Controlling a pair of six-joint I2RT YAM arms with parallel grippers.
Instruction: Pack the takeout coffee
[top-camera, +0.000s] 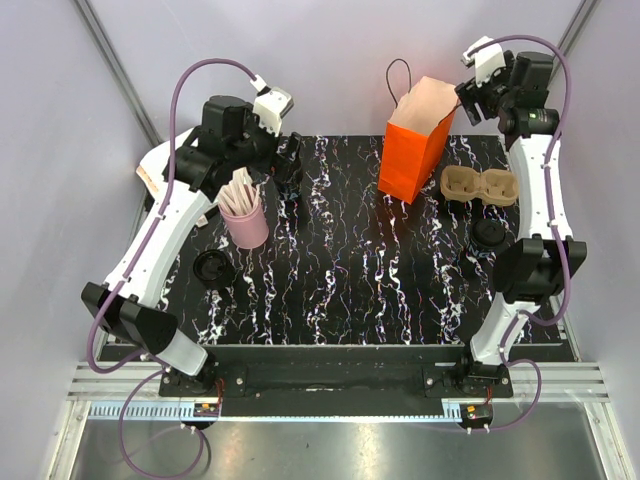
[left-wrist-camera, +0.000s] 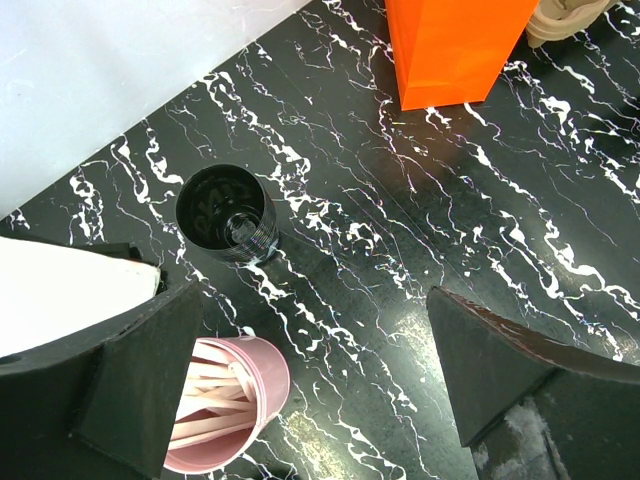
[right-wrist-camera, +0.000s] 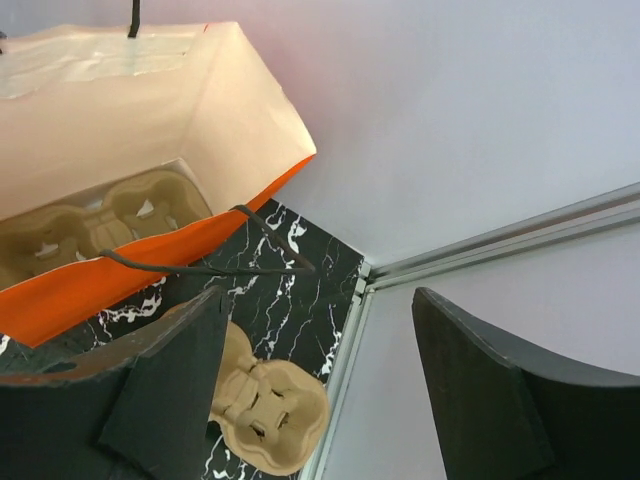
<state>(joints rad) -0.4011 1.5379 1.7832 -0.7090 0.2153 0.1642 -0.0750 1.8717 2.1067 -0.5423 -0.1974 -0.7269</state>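
Note:
The takeout coffee (top-camera: 490, 237), a small black cup with a dark round lid, stands at the right of the table, partly behind my right arm. It shows in neither wrist view. The orange bag (top-camera: 413, 152) stands open at the back, with a cardboard cup carrier (right-wrist-camera: 100, 215) inside it. My right gripper (top-camera: 470, 97) hovers open and empty just right of the bag's top rim; in the right wrist view this gripper (right-wrist-camera: 318, 300) is near the bag's black cord handle (right-wrist-camera: 262, 266). My left gripper (left-wrist-camera: 315, 295) is open and empty above the back left of the table.
A lidless black cup (left-wrist-camera: 228, 215) stands beneath the left gripper, beside the pink cup of wooden sticks (left-wrist-camera: 225, 405). A second cardboard carrier (top-camera: 480, 186) lies right of the bag. A dark round lid (top-camera: 213, 268) rests near the left arm. Walls enclose the back and sides.

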